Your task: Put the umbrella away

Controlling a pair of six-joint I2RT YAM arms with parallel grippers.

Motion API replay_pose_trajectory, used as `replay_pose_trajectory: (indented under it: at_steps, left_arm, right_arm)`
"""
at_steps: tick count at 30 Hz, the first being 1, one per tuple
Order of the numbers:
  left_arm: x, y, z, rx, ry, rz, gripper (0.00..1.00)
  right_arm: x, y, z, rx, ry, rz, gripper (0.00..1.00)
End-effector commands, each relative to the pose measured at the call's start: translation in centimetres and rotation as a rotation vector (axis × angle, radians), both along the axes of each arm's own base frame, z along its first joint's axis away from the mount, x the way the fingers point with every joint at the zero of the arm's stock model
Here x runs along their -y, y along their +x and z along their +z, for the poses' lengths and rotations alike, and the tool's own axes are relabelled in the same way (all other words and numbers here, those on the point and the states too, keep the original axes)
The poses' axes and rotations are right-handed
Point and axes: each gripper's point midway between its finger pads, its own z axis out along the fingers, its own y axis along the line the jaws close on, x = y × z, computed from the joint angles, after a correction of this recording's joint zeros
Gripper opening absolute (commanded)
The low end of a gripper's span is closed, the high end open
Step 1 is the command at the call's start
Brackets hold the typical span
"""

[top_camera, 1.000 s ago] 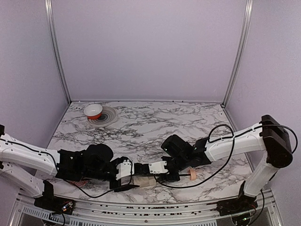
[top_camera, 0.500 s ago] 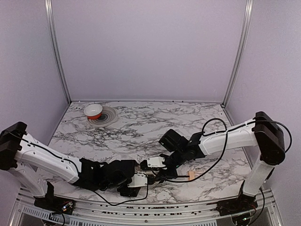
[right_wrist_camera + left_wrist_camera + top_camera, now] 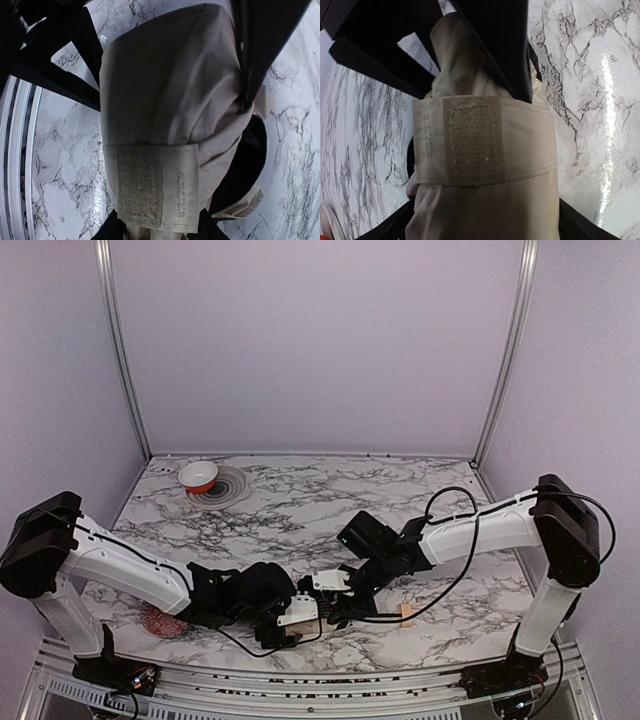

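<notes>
The umbrella (image 3: 485, 200) is a folded bundle of cream-beige fabric, wrapped by a beige band with a hook-and-loop patch (image 3: 475, 137). It lies on the marble table near the front edge. In the top view the two grippers hide most of it, and only its tan handle (image 3: 407, 612) and a strip of its beige fabric show. My left gripper (image 3: 485, 227) stands open, its wide jaws on either side of the bundle below the band. My right gripper (image 3: 162, 227) is shut on the umbrella (image 3: 170, 75), pinching the gathered fabric next to the band (image 3: 142, 187). In the top view the left gripper (image 3: 298, 618) and right gripper (image 3: 330, 598) meet head-on.
A red patterned ball (image 3: 160, 620) lies by the left arm near the front left edge. A red-and-white bowl (image 3: 198, 476) sits on a grey round mat (image 3: 228, 490) at the back left. The right arm's black cable (image 3: 450, 580) loops over the table beside the handle.
My left arm has swung in toward the middle, uncovering the ball, and its jaws have widened around the umbrella. The right gripper has shifted slightly left while keeping its hold.
</notes>
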Motion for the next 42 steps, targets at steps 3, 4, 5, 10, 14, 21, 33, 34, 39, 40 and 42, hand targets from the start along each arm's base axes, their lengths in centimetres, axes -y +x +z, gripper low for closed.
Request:
replay_pose_trajectory:
  at_steps: [3, 4, 5, 10, 14, 21, 33, 34, 39, 40, 42]
  left_arm:
    - [-1.1, -2.8, -4.8, -0.215, 0.144, -0.046, 0.81]
    - [-1.1, -3.0, -5.2, -0.234, 0.156, -0.047, 0.78]
    - [-1.2, -3.2, -5.8, -0.247, 0.172, -0.045, 0.74]
    - [-2.5, -4.0, -7.8, -0.311, 0.253, -0.042, 0.6]
    - [-4.1, -4.3, -8.9, -0.342, 0.33, -0.041, 0.45]
    - [-4.5, -4.9, -9.8, -0.406, 0.39, -0.043, 0.09]
    - [-3.2, 0.7, -7.2, -0.335, 0.216, 0.231, 0.0]
    - [-2.8, 1.5, -6.4, -0.315, 0.181, 0.257, 0.0]
    - [-1.3, 5.5, -1.4, -0.215, 0.0, 0.373, 0.0]
    - [-1.1, 6.1, -0.4, -0.2, -0.027, 0.387, 0.0]
    - [-0.7, 7.2, 1.9, -0.158, -0.071, 0.395, 0.0]
  right_arm:
    - [3.8, -2.7, -4.2, -0.184, -0.184, -0.04, 0.26]
    - [3.5, -2.5, -3.9, -0.186, -0.169, -0.044, 0.26]
    - [3.4, -2.3, -3.9, -0.188, -0.16, -0.046, 0.26]
    - [3.4, -1.4, -3.5, -0.186, -0.144, -0.074, 0.26]
    - [3.3, -0.6, -2.7, -0.17, -0.119, -0.096, 0.26]
    - [3.4, 0.7, -1.7, -0.128, -0.105, -0.132, 0.33]
    - [4.1, 5.7, 4.1, 0.104, 0.003, -0.284, 0.94]
    - [4.2, 6.7, 5.5, 0.146, 0.038, -0.324, 0.95]
    - [5.8, 11.1, 11.0, 0.302, 0.219, -0.536, 1.0]
    - [6.1, 11.7, 12.1, 0.322, 0.262, -0.576, 1.0]
    - [7.1, 13.1, 15.0, 0.365, 0.373, -0.682, 1.0]
